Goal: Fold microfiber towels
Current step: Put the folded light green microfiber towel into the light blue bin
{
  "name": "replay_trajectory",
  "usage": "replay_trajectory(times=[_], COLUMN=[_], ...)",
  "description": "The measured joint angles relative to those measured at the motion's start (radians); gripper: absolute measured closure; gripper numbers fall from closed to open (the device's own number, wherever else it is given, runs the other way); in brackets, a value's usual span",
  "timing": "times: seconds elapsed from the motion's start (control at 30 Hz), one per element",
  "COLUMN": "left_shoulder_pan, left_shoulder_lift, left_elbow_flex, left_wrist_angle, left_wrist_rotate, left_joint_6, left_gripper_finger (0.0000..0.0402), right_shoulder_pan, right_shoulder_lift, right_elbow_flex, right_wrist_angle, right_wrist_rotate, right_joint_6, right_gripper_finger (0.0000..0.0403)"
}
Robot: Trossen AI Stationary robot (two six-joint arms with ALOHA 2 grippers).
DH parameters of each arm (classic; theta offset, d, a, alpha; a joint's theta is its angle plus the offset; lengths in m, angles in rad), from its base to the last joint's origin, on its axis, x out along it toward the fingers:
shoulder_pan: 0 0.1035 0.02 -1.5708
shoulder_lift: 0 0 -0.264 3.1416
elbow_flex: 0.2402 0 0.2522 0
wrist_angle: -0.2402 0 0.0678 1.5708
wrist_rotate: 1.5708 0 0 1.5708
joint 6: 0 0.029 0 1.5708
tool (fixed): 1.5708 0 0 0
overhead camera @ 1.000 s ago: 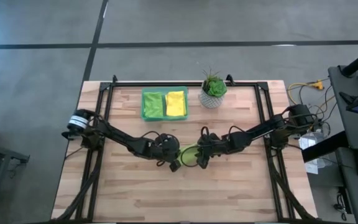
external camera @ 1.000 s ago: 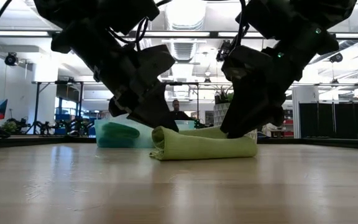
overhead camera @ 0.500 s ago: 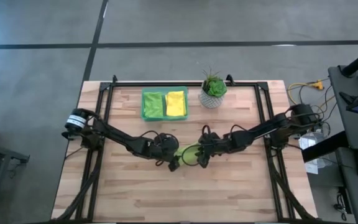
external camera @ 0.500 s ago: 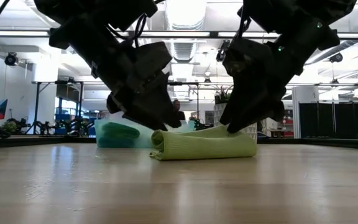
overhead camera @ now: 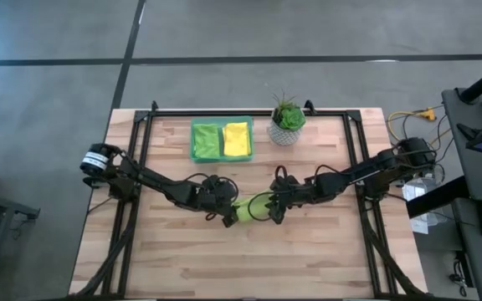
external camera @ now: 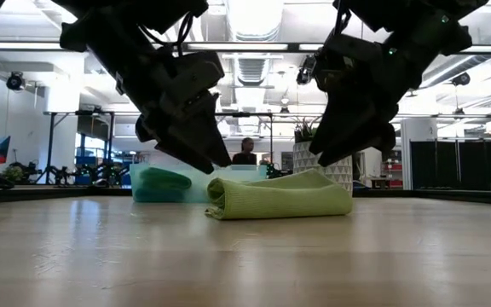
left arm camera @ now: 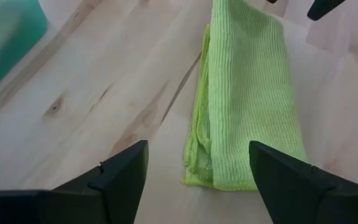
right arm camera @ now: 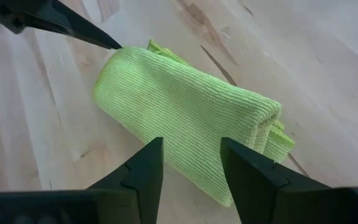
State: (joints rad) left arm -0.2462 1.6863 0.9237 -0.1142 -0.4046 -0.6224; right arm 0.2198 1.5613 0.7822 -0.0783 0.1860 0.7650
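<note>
I see the folded green towel (external camera: 280, 197) lying on the desk (overhead camera: 182, 259), near the tray (overhead camera: 221, 140). My left tool (overhead camera: 228, 214) hangs wide beside it, empty; my right tool (overhead camera: 276, 210) narrower, clear of it.

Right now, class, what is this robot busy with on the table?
Two arms are folding towels. A lime towel lies folded mid-table. The left pincer hangs open just above one end, the right pincer open above the other; neither holds it. A green tray at the back holds a green and a yellow towel, beside a potted plant.
</note>
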Motion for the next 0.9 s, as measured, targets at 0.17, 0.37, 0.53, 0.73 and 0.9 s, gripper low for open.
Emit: replay_trajectory(times=[0.17,0.37,0.53,0.73,0.9], left_shoulder_pan=[0.000,0.000,0.000,0.004,0.018], left_shoulder_lift=[-0.005,-0.006,-0.008,-0.015,-0.008], left_elbow_flex=[0.000,0.000,0.000,0.000,0.000], left_wrist_angle=[-0.001,-0.001,0.000,-0.026,-0.019], left_wrist_rotate=[0.000,-0.001,0.000,0.010,0.107], left_joint_6=[0.000,-0.001,-0.030,-0.198,-0.244], left_gripper_finger=[0.0139,0.0139,0.0139,0.0139,0.0139], right_shoulder_pan=[0.001,0.002,0.002,0.003,0.012], right_shoulder_lift=[-0.006,-0.024,-0.052,-0.084,-0.073], right_elbow_flex=[0.000,0.000,0.001,0.001,-0.003], right_wrist_angle=[-0.001,-0.001,0.000,0.003,0.065], right_wrist_rotate=[0.000,0.000,0.000,-0.006,-0.105], right_joint_6=[-0.002,-0.009,-0.045,-0.077,0.144], right_gripper_finger=[0.0248,0.0248,0.0248,0.0248,0.0248])
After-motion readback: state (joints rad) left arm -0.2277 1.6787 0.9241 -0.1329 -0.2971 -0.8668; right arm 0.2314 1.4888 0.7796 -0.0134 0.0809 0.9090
